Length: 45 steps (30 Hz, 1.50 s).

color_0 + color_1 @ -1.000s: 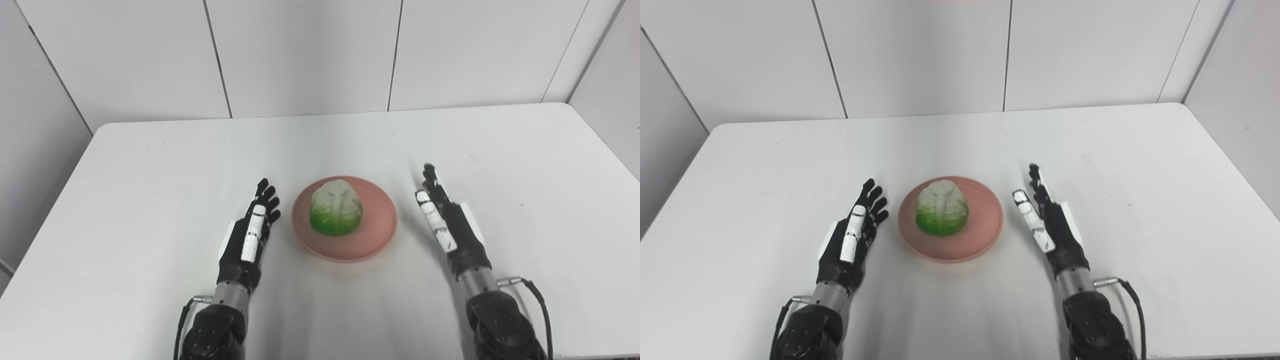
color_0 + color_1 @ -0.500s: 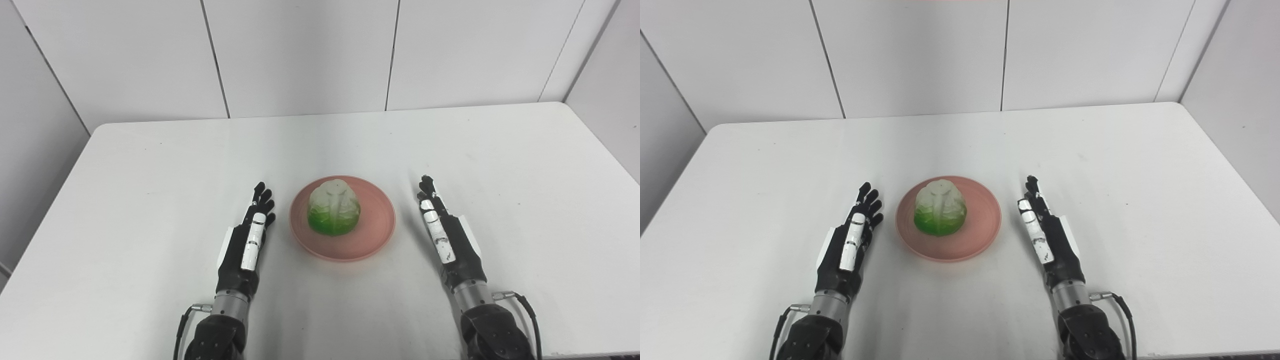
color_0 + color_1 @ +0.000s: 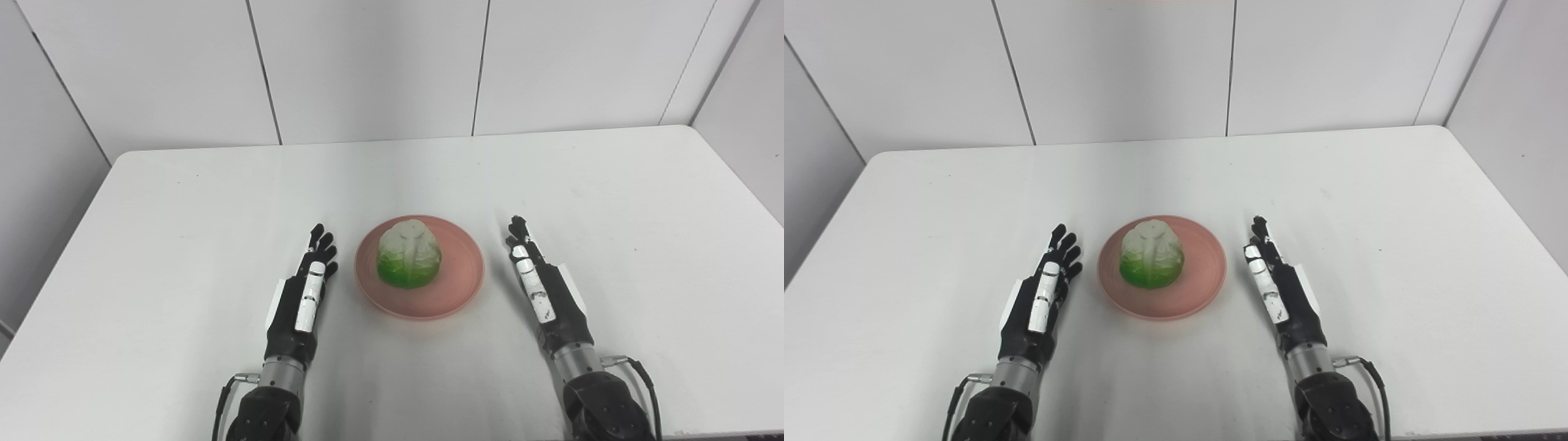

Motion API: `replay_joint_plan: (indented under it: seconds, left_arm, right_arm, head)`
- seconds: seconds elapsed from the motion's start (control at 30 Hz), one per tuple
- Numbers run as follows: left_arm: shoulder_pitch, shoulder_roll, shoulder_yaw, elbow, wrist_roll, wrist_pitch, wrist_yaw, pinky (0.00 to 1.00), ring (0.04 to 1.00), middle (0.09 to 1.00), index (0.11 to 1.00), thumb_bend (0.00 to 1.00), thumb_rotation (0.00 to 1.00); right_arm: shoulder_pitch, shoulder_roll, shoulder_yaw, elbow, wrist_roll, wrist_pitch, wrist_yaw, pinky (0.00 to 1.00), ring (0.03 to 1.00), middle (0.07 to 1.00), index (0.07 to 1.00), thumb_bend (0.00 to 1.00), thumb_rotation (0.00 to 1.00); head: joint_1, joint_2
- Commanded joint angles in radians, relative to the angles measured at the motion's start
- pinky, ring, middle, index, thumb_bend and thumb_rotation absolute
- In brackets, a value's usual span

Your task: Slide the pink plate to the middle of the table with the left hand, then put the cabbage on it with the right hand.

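Since a second ago both hands have drawn back a little toward the near edge of the table, the right hand more than the left, and its fingers now lie closer to the table than they did; the plate and the cabbage have not shifted. The cabbage sits on the pink plate, a little back from the plate's middle, its pale, whitish top up and its bright green base down on the dish. The plate lies flat near the middle of the white table, somewhat toward the near edge, with bare rim showing all round the cabbage, widest at the front and right. The left hand rests just beside the plate's left rim, apart from it, with its fingers stretched forward, slightly fanned and holding nothing; the thumb lies along the inner side. The right hand lies on the other side of the plate, a little clear of the right rim, set on edge with its fingers straight, close together and pointing away from the robot, likewise empty. Both forearms come in from the bottom edge, each with a thin black cable at the wrist. Behind the table stands a plain wall of white panels.
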Motion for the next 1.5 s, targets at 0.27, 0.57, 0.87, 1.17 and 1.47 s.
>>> replay_joint_plan:
  seconds: [0.27, 0.57, 0.87, 1.17, 1.47]
  left_arm:
    - [-0.008, 0.002, -0.002, 0.031, 0.013, -0.011, 0.005, 0.93, 0.957, 0.970, 0.986, 0.38, 1.00]
    - [-0.005, 0.005, -0.004, 0.002, 0.024, 0.021, 0.007, 0.94, 0.954, 0.965, 0.985, 0.40, 1.00]
    - [-0.005, 0.011, -0.003, 0.015, 0.023, 0.015, -0.006, 0.95, 0.958, 0.970, 0.990, 0.43, 1.00]
    - [-0.003, 0.008, -0.009, 0.006, 0.027, 0.028, -0.005, 0.96, 0.963, 0.976, 0.996, 0.43, 1.00]
    - [-0.012, 0.002, -0.006, 0.020, 0.024, 0.021, -0.001, 0.96, 0.958, 0.971, 0.991, 0.43, 1.00]
  right_arm:
    - [-0.013, -0.007, 0.004, 0.011, 0.021, -0.010, 0.017, 1.00, 0.978, 0.986, 0.985, 0.29, 1.00]
    - [-0.008, -0.005, 0.004, -0.010, 0.024, 0.008, 0.023, 1.00, 0.971, 0.980, 0.980, 0.30, 1.00]
    - [-0.009, -0.009, 0.010, -0.010, 0.020, 0.015, 0.026, 0.99, 0.970, 0.980, 0.982, 0.30, 1.00]
    - [-0.007, -0.014, 0.011, -0.017, 0.022, 0.028, 0.029, 0.99, 0.968, 0.977, 0.978, 0.29, 1.00]
    - [-0.013, -0.025, 0.014, -0.015, 0.013, 0.052, 0.032, 1.00, 0.976, 0.987, 0.988, 0.29, 1.00]
  head:
    - [0.002, 0.002]
    - [0.003, 0.010]
    - [0.002, 0.009]
    - [0.007, 0.009]
    - [0.013, 0.003]
